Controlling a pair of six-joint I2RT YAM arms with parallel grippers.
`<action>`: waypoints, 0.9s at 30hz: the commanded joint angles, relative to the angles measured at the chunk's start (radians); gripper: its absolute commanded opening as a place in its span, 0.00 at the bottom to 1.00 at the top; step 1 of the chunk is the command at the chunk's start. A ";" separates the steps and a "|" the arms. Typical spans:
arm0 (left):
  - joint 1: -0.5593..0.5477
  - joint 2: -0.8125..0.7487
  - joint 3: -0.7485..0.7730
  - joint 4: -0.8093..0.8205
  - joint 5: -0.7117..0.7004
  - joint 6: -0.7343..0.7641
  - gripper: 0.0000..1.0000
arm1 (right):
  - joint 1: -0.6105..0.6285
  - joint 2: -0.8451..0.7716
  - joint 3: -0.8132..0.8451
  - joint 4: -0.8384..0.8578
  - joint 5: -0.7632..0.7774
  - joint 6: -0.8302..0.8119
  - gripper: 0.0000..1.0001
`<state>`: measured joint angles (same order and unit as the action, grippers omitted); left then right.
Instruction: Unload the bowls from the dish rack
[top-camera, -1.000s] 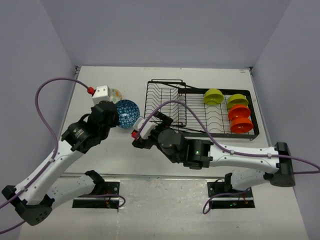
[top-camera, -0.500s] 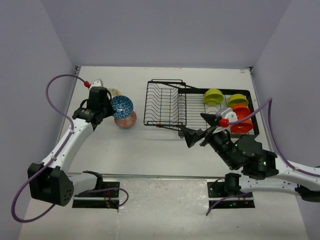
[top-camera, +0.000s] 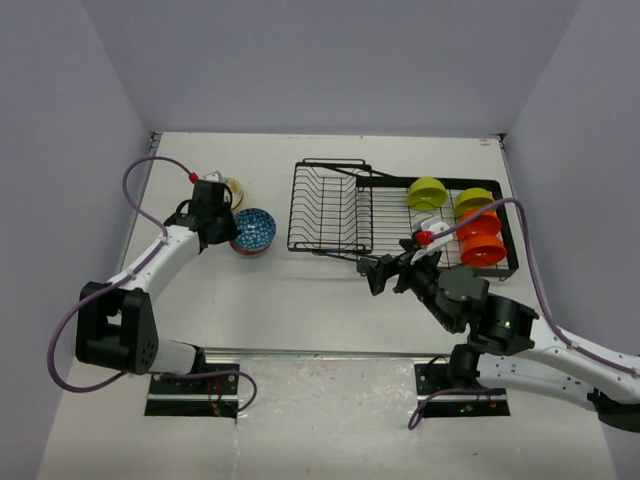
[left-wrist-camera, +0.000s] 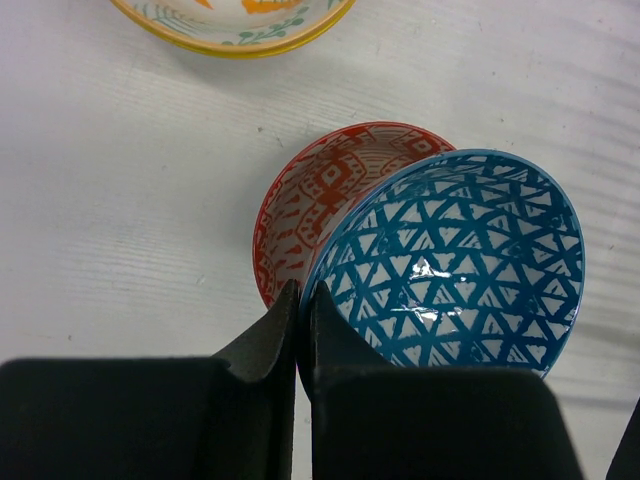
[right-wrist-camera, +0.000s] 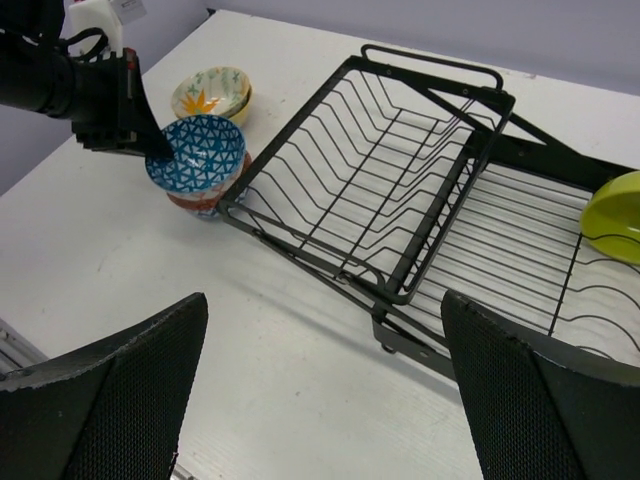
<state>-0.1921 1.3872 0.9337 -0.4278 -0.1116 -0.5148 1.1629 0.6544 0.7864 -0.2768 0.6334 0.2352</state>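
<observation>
Left of the dish rack (right-wrist-camera: 442, 212), left tool (left-wrist-camera: 300, 296) clenched on blue-patterned bowl (left-wrist-camera: 460, 260) over red-patterned bowl (left-wrist-camera: 310, 200), right tool (top-camera: 385, 270) spread wide

White arms (top-camera: 160, 255) with black joints, trailing purple cables (top-camera: 148, 160), red connector tips (top-camera: 193, 176)
</observation>
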 joint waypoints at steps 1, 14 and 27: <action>0.008 0.016 -0.001 0.118 0.030 0.006 0.00 | -0.011 0.021 -0.012 0.016 -0.052 0.032 0.99; 0.008 0.093 -0.022 0.150 -0.005 -0.030 0.00 | -0.054 0.007 -0.056 0.039 -0.116 0.035 0.99; 0.010 -0.010 -0.055 0.150 -0.013 -0.036 0.41 | -0.061 0.025 -0.065 0.057 -0.152 0.023 0.99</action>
<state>-0.1902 1.4467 0.8795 -0.3145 -0.1120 -0.5396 1.1107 0.6788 0.7284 -0.2684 0.5007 0.2539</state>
